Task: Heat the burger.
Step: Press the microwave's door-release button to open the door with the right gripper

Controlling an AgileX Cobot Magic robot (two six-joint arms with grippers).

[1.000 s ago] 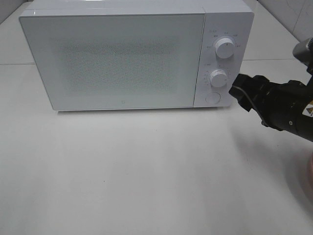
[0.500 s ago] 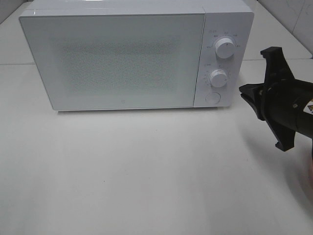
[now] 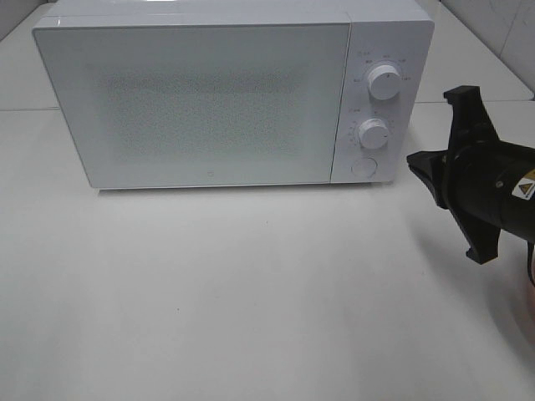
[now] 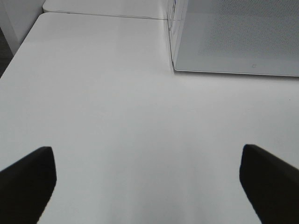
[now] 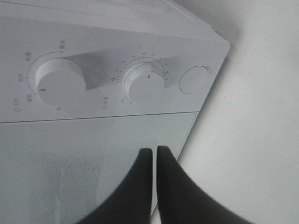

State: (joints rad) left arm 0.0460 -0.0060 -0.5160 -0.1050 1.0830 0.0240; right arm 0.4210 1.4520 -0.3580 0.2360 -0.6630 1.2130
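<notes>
Currently, I read the right claw (image 3: 415, 164) as clenched. In the right wrist view its two black fingers (image 5: 140, 186) lie pressed together at the tips, with nothing between them. The right claw hangs above the counter (image 3: 251, 292), just right of the microwave (image 3: 201, 100). Its tips point left at the lower part of the control panel (image 3: 378, 50). In the high view a narrow strip of counter shows between the tips and the panel, so I read them as near but apart.

The left claw (image 4: 147, 156) is released. Its two dark fingers (image 4: 28, 179) stand wide apart at opposite edges of the left wrist view, with only bare counter between them. It is high over the counter, to the left of the microwave, whose near left corner shows ahead of it. The left claw does not show in the high view.

The microwave is white and stands on the far half of the counter with its front facing near. Its door (image 3: 196, 104) is shut. The door window is frosted and speckled, and I cannot see through it. The control panel on the right carries an upper knob (image 3: 384, 82), a lower knob (image 3: 374, 134) and a round button (image 3: 363, 167), one below the other. Each knob bears a short red mark in the right wrist view.

The burger shows in none of the views, so I cannot tell where it is.
</notes>
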